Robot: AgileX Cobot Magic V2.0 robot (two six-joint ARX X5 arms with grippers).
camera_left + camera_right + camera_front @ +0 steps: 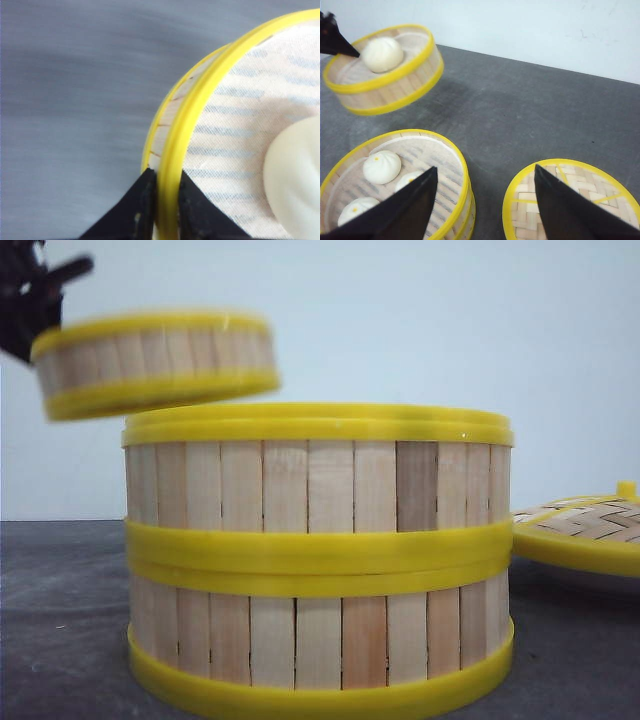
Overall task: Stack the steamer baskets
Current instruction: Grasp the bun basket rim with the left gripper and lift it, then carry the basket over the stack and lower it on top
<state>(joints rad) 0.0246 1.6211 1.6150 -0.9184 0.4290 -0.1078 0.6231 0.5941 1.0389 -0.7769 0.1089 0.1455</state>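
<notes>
The left gripper [167, 200] was clamped on the wall of the third basket [155, 362], one finger inside the rim and one outside, so the basket hung from its edge in the air and tilted a little. It held one white bun [382, 54] on a striped cloth liner, which may be why the grip was on the rim and not across the top. The basket was above and to the left of the stack [318, 560], clear of it and not yet over it. The stack was two baskets, one seated squarely on the other on the grey table [530, 110], its top open with buns [381, 166] showing inside. The right gripper [485, 200] hovered with its fingers spread apart, holding nothing, above the gap between the stack and the lid [570, 200]. The lid lay flat, just to the right of the stack; the front view showed something pale beneath it, too hidden to name. Judging by this, the last basket was in transit, and the next move called for centring and levelling it so the rims would nest.
</notes>
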